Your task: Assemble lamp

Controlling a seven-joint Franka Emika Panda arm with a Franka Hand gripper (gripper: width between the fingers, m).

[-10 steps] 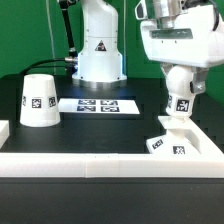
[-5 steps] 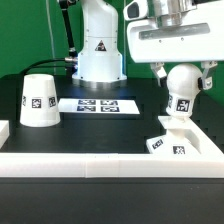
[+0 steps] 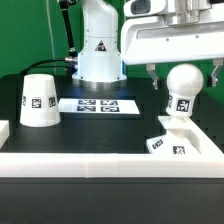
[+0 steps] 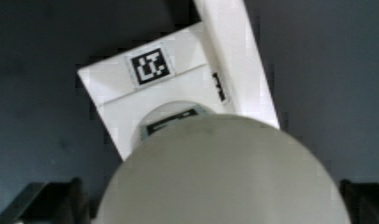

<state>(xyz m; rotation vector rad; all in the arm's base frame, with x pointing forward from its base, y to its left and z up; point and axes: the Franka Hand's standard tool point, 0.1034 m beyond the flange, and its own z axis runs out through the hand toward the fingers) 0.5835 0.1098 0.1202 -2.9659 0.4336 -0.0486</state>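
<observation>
The round white bulb (image 3: 184, 88) stands upright on its short stem in the flat square base (image 3: 176, 143) at the exterior view's right. My gripper (image 3: 184, 76) is open, with a finger on each side of the bulb's top and a gap to each. In the wrist view the bulb (image 4: 218, 170) fills the foreground between my dark fingertips (image 4: 47, 200), with the tagged base (image 4: 159, 75) beyond it. The conical shade (image 3: 40, 100) stands mouth down at the exterior view's left, far from the gripper.
The marker board (image 3: 97, 104) lies flat between the shade and the base. The arm's white pedestal (image 3: 100, 45) stands behind it. A white raised wall (image 3: 100, 162) runs along the table's front edge.
The gripper has opened and let go of the bulb, and the hand has turned. The bulb stays standing on the base.
</observation>
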